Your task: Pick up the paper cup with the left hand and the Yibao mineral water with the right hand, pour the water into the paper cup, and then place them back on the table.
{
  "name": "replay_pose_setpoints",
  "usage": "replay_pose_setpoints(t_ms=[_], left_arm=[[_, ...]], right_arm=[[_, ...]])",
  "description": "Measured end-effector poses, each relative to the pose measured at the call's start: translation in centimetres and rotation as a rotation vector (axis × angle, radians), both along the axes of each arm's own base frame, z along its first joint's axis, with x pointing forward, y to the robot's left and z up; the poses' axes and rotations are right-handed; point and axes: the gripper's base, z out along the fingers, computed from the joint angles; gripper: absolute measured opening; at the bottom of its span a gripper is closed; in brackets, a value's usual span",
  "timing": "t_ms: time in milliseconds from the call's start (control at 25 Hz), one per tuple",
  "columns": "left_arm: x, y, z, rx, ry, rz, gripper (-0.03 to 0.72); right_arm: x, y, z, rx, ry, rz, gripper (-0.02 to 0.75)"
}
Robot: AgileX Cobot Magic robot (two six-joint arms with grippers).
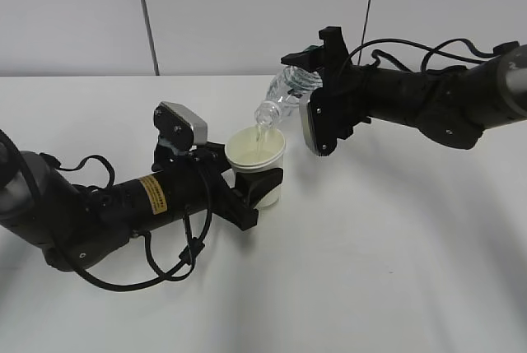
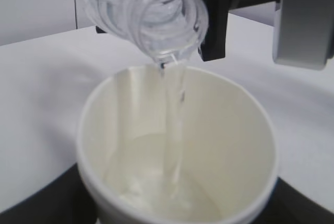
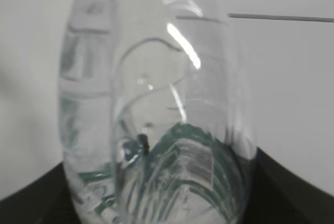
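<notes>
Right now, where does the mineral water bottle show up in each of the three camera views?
Exterior view: the Yibao mineral water is upper centre, tilted mouth-down in the right hand, above the paper cup.
Left wrist view: only its open mouth and ribbed shoulder show at top centre, over the cup.
Right wrist view: its clear body and green label fill the frame.
Shared landmark: the bottle's open mouth.

Tilted Yibao mineral water (image 1: 288, 90) mouth-down just above paper cup (image 1: 257, 155), right of it, over table (image 1: 395, 246).

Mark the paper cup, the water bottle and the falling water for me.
paper cup (image 1: 268, 174): exterior view, outer wall.
water bottle (image 1: 290, 87): exterior view, clear shoulder.
falling water (image 2: 174, 125): left wrist view, mid-stream.
</notes>
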Motion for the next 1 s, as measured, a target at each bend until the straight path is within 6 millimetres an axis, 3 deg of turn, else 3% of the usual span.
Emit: replay_pose_setpoints(t_ms=[560,1000], left_arm=[[-0.01,0.00,-0.01,0.001,0.000,-0.001,0.443],[0.00,0.00,-0.01,0.001,0.000,0.000,0.442]], right_arm=[[0.13,-0.13,0.11,0.050,0.021,-0.033,0.491],[0.15,-0.16,0.13,0.202,0.126,-0.081,0.491]])
